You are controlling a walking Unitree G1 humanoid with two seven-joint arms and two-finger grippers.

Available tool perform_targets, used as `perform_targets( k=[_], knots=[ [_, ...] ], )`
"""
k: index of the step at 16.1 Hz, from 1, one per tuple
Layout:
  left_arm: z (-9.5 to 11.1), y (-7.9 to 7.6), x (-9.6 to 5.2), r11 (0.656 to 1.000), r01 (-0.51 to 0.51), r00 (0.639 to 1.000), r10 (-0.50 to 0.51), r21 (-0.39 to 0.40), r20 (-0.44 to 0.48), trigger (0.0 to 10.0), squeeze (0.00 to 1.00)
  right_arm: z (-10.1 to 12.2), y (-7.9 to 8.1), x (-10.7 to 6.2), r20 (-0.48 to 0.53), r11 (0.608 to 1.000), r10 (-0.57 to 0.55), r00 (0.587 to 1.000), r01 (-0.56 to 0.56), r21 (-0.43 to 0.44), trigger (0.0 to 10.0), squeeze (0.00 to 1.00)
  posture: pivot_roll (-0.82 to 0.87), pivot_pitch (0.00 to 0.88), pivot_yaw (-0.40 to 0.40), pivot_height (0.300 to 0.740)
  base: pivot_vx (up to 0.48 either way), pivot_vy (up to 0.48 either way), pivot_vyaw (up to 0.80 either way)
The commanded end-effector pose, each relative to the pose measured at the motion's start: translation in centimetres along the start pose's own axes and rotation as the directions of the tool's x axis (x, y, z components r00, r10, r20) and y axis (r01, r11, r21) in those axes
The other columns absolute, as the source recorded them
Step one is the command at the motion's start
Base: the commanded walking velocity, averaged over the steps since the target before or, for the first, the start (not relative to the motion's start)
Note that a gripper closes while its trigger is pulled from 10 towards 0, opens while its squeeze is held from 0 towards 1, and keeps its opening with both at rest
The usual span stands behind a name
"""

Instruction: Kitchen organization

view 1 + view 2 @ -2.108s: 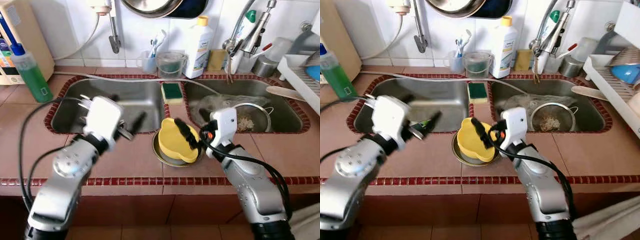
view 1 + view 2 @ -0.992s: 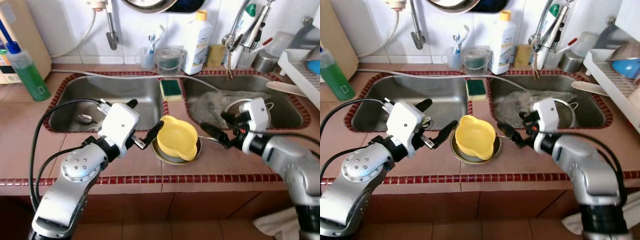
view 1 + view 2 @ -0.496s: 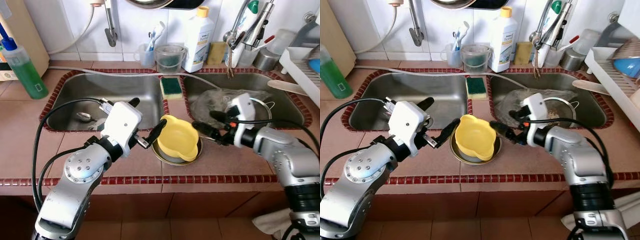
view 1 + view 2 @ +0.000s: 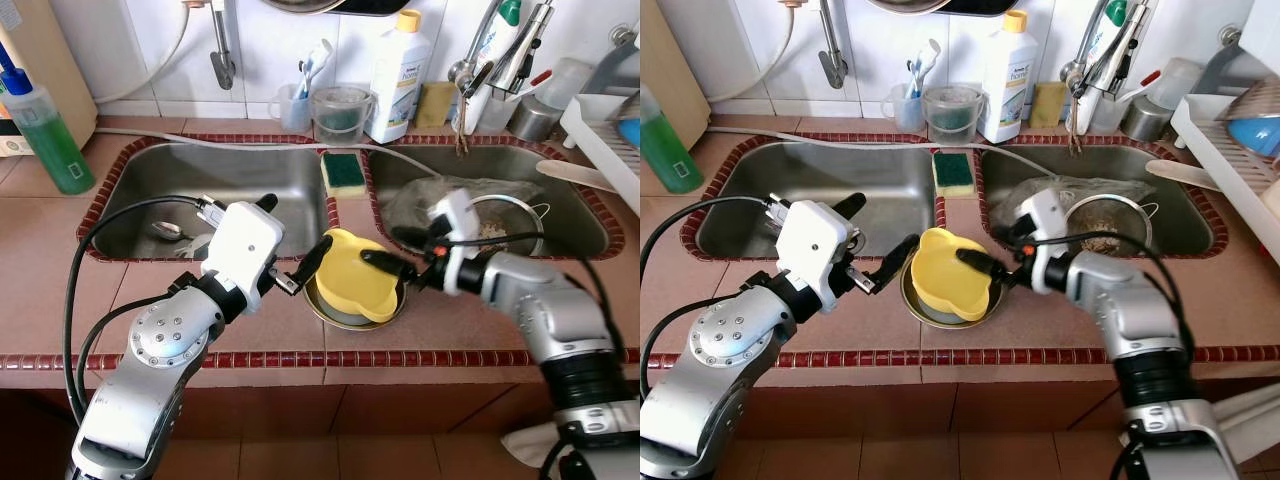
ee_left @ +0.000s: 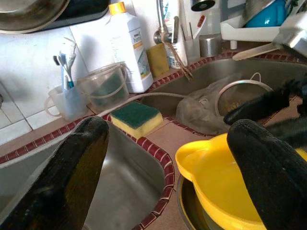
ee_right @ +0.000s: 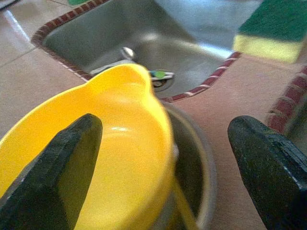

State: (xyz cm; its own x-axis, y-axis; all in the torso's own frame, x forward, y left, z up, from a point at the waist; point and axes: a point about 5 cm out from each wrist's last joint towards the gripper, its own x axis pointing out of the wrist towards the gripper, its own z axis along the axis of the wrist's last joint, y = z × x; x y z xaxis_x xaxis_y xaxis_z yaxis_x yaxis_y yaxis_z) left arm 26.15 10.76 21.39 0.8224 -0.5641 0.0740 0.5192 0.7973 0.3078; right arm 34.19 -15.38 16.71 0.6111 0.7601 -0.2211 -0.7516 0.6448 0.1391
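A tiled kitchen counter [image 4: 60, 270] with a red-brick edge holds a double steel sink [image 4: 240, 190] under a white-tiled wall. On the counter in front of the divider between the basins, a yellow bowl [image 4: 355, 278] sits tilted inside a metal dish [image 4: 340, 312]. The left gripper [image 4: 292, 240] hovers at the bowl's 9 o'clock, its black fingers spread apart, one tip close to the rim; whether it touches is unclear. The right gripper [image 4: 392, 250] reaches in from 3 o'clock with fingers parted, one lying over the bowl's rim, the other above the basin edge. At the bowl's 12 o'clock a green-and-yellow sponge [image 4: 343, 177] rests on the divider. A metal strainer [image 4: 500, 225] sits in the right basin at 2 o'clock, and a spoon [image 4: 168, 230] lies in the left basin.
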Motion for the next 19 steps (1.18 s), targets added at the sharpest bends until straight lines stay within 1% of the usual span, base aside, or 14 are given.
perform_targets(
  k=[1, 2, 5, 8, 10, 11, 13, 14, 16, 19],
  knots=[
    [0.5, -0.1, -0.2, 1.000, -0.003, 1.000, 0.003, 0.008, 0.018, 10.0, 0.00, -0.1, 0.2, 0.2, -0.009, 1.000, 0.026, 1.000, -0.026, -0.015, 2.6, 0.00, -0.05, 0.105, -0.039, 0.740, 0.000, 0.000, 0.00],
    [0.6, -0.1, -0.2, 1.000, -0.005, 1.000, 0.005, 0.006, 0.020, 10.0, 0.00, -0.3, 0.5, 0.5, -0.013, 0.999, 0.046, 0.999, -0.046, 0.006, 0.0, 0.00, -0.05, 0.105, -0.039, 0.740, 0.000, 0.000, 0.00],
    [0.6, -0.2, -0.2, 1.000, -0.009, 1.000, 0.009, 0.004, 0.024, 10.0, 0.00, -0.9, 0.8, 0.9, -0.019, 0.998, 0.068, 0.998, -0.068, 0.008, 0.0, 0.00, -0.04, 0.097, -0.042, 0.740, 0.000, 0.000, 0.00],
    [0.7, -0.3, -0.2, 1.000, -0.007, 1.000, 0.007, 0.002, 0.024, 10.0, 0.00, -1.1, 0.7, 0.9, -0.024, 0.998, 0.064, 0.998, -0.064, 0.019, 0.0, 0.00, -0.04, 0.096, -0.040, 0.740, 0.000, 0.000, 0.00],
    [0.7, -0.5, -0.3, 1.000, 0.020, 1.000, -0.019, -0.004, 0.020, 10.0, 0.00, -1.2, 0.6, 0.9, -0.027, 0.998, 0.060, 0.998, -0.060, 0.020, 0.0, 0.00, -0.04, 0.097, -0.039, 0.740, 0.000, 0.000, 0.00],
    [0.6, -0.7, -0.5, 0.999, 0.047, 0.999, -0.047, -0.007, 0.017, 10.0, 0.00, -1.3, 0.5, 0.9, -0.027, 0.998, 0.058, 0.998, -0.057, 0.021, 0.0, 0.00, -0.04, 0.099, -0.037, 0.740, 0.000, 0.000, 0.00],
    [0.2, -1.6, -1.1, 0.990, 0.139, 0.990, -0.139, -0.011, -0.005, 10.0, 0.00, -1.4, 0.5, 0.9, -0.028, 0.998, 0.053, 0.998, -0.052, 0.023, 0.0, 0.00, -0.04, 0.103, -0.036, 0.740, 0.000, 0.000, 0.00],
    [0.2, -1.8, -1.2, 0.987, 0.157, 0.987, -0.157, -0.020, -0.008, 10.0, 0.00, -1.4, 0.4, 0.9, -0.029, 0.998, 0.051, 0.998, -0.051, 0.024, 0.0, 0.00, -0.04, 0.104, -0.036, 0.740, 0.000, 0.000, 0.00],
    [0.1, -2.1, -1.3, 0.984, 0.176, 0.984, -0.176, -0.007, -0.016, 10.0, 0.00, -1.4, 0.4, 0.8, -0.029, 0.998, 0.049, 0.998, -0.048, 0.028, 0.0, 0.00, -0.04, 0.108, -0.037, 0.740, 0.000, 0.000, 0.00],
    [0.1, -2.0, -1.4, 0.984, 0.177, 0.984, -0.178, -0.012, -0.023, 10.0, 0.00, -1.3, 0.2, 0.8, -0.027, 0.999, 0.044, 0.999, -0.043, 0.026, 0.0, 0.00, -0.04, 0.109, -0.038, 0.740, 0.000, 0.000, 0.00]
  ],
)
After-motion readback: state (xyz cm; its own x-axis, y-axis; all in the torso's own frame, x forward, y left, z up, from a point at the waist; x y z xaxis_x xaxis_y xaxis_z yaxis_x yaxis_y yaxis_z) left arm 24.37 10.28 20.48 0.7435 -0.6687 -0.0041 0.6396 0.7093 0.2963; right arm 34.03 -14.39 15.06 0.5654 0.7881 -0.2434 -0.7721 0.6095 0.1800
